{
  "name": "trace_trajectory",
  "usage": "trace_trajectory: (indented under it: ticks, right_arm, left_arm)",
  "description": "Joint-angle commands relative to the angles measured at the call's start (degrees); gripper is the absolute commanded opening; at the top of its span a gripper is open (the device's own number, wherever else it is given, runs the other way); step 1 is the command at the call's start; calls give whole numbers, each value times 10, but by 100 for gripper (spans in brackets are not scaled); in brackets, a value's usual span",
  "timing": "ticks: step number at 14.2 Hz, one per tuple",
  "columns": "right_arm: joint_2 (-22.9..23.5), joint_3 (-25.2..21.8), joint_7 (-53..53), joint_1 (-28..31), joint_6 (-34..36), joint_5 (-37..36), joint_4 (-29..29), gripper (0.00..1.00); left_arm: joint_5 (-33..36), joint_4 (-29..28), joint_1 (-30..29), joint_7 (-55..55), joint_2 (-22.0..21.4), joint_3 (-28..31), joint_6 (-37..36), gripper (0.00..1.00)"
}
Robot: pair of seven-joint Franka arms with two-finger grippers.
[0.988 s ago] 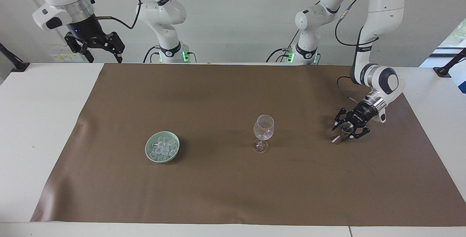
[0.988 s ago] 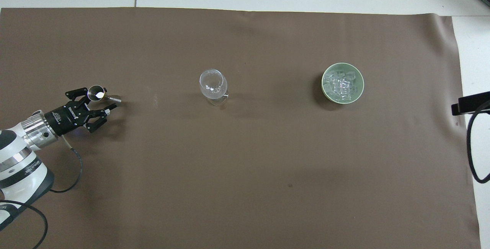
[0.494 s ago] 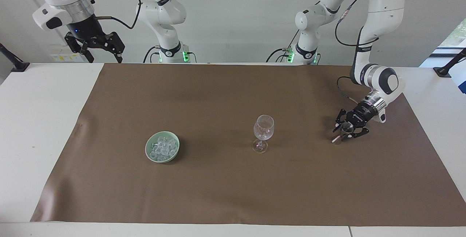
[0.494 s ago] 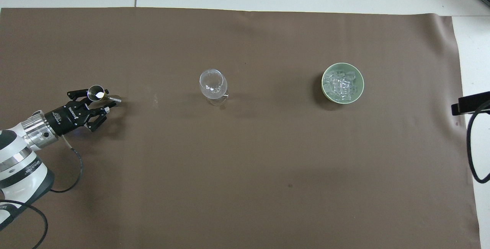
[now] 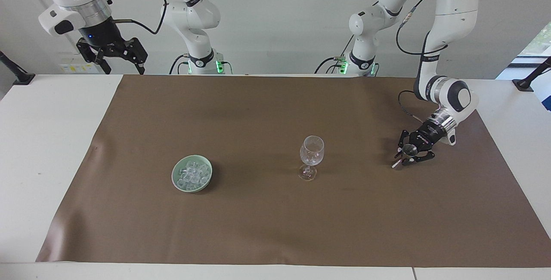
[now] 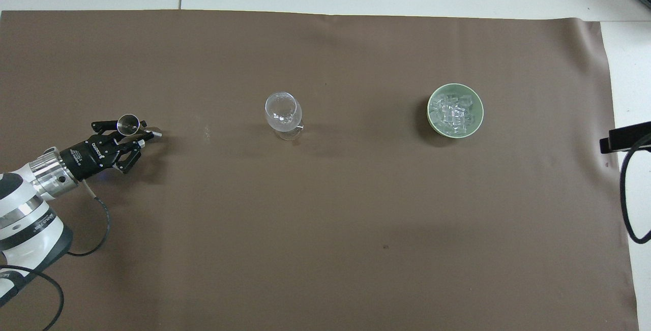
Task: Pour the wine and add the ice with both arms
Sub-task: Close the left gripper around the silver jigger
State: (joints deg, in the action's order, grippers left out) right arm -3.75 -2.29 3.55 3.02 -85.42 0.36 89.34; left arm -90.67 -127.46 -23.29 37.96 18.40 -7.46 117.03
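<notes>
A small metal cup (image 5: pixel 409 150) (image 6: pixel 127 123) stands on the brown mat toward the left arm's end of the table. My left gripper (image 5: pixel 402 156) (image 6: pixel 138 131) reaches in low and is shut on it. Whether the cup holds wine cannot be seen. An empty stemmed glass (image 5: pixel 311 151) (image 6: pixel 280 110) stands upright mid-table. Toward the right arm's end, a green bowl (image 5: pixel 175 176) (image 6: pixel 431 117) holds a heap of clear ice (image 5: pixel 192 176) (image 6: pixel 454 111). My right gripper (image 5: pixel 115 58) waits high up over the right arm's end of the table, open and holding nothing.
The brown mat (image 5: pixel 258 112) covers most of the white table (image 5: pixel 47 142). A black cable (image 6: pixel 628 199) and a black part of the right arm show at the overhead view's edge. Black clamps (image 5: pixel 17 75) sit at the table's corners nearest the robots.
The left gripper's fingers have closed in around the small metal cup. The cup, the glass, the bowl and the right arm have not moved.
</notes>
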Motion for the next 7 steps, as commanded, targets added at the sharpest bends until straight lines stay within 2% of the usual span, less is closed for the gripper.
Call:
trace_trajectory:
  ticks: [1, 2, 3, 7]
  right_arm:
    - [-1, -1, 17, 1, 3, 9, 1, 100]
    - [-1, -1, 17, 1, 3, 9, 1, 100]
    - [-1, -1, 17, 1, 3, 9, 1, 100]
    - [-1, -1, 17, 1, 3, 9, 1, 100]
  left_arm:
    - [-11, 8, 5, -9, 11, 3, 0, 15]
    - [-11, 9, 5, -9, 12, 3, 0, 4]
    - [-11, 10, 6, -9, 12, 3, 0, 0]
    - [-15, 16, 6, -9, 16, 3, 0, 0]
